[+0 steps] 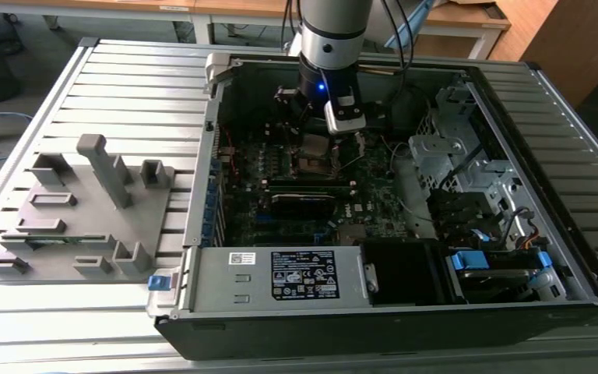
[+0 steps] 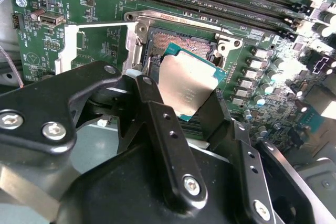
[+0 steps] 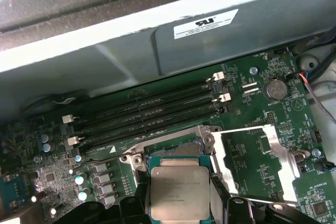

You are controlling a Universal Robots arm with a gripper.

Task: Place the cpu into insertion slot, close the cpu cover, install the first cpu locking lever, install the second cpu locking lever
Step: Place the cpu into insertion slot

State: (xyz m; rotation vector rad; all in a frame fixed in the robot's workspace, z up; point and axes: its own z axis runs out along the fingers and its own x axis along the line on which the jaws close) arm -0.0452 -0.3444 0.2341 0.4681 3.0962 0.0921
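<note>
My gripper (image 2: 184, 95) is shut on the cpu (image 2: 185, 83), a flat square chip with a dull metal top, pinched at two opposite edges by the black fingers (image 2: 157, 124). The chip hangs tilted just above the insertion slot (image 2: 181, 43), whose dark centre and silver rim show behind it. In the first wrist view the cpu (image 3: 179, 188) overlaps the near part of the insertion slot (image 3: 163, 149). The cpu cover (image 3: 283, 151), a silver frame, lies flipped open beside the socket, and its frame (image 2: 68, 51) also appears in the second wrist view. In the exterior view the gripper (image 1: 318, 134) is deep inside the open computer case.
Long black memory slots (image 3: 152, 109) run beside the socket, with the case wall (image 3: 157, 40) just beyond them. Capacitors (image 2: 260, 85) stand along the socket's other side. A grey fixture tray (image 1: 75, 210) sits at the exterior view's left. The power supply (image 1: 278, 274) and drive cage (image 1: 455, 156) crowd the case.
</note>
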